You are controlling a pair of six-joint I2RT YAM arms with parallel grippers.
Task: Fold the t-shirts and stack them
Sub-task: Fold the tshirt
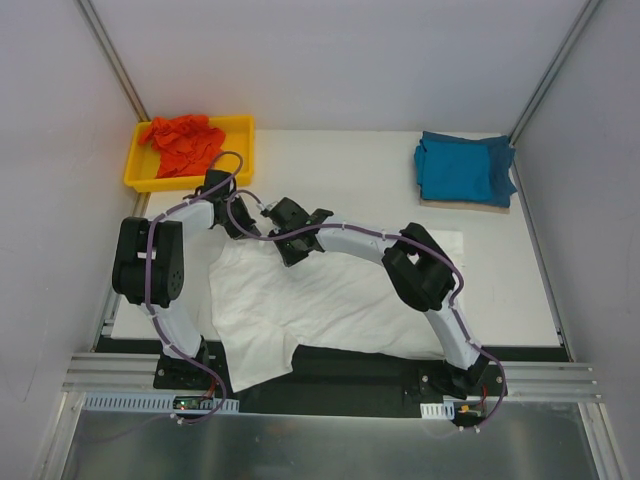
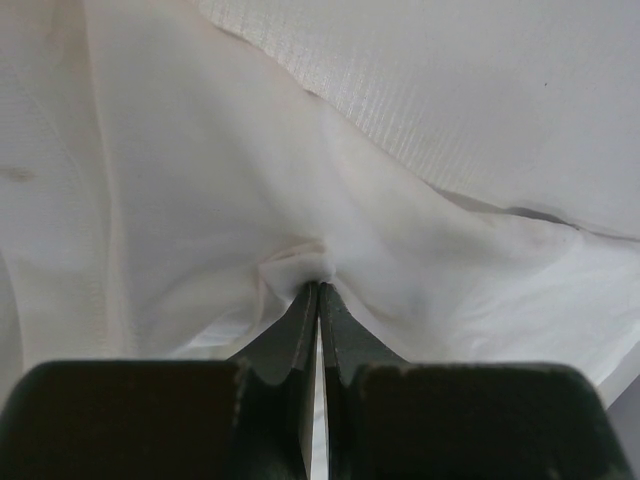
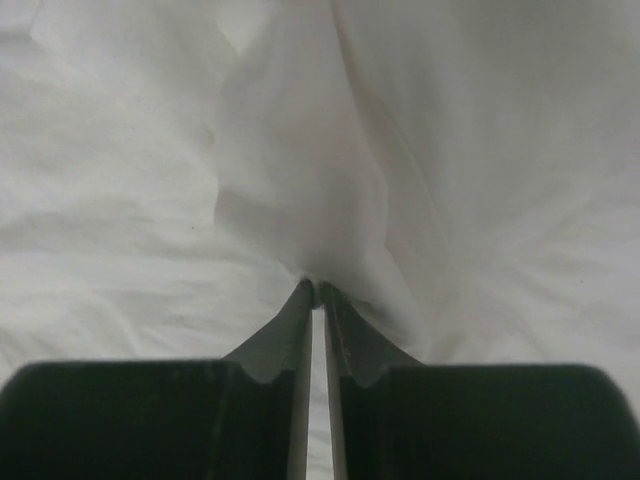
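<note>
Left gripper [image 2: 318, 288] and right gripper [image 3: 316, 288], both pressed together, each pinch a fold of the white shirt [image 1: 330, 300] lying mid-tabletop. The teal shirt [image 1: 462, 168] lies at the far-right corner and the orange shirt [image 1: 182, 142] in the tray [image 1: 240, 150] at the far-left corner.

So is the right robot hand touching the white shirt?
Touching. In the right wrist view, the right gripper has its two fingertips pinched together on a bunched-up fold of the white t-shirt.
</note>
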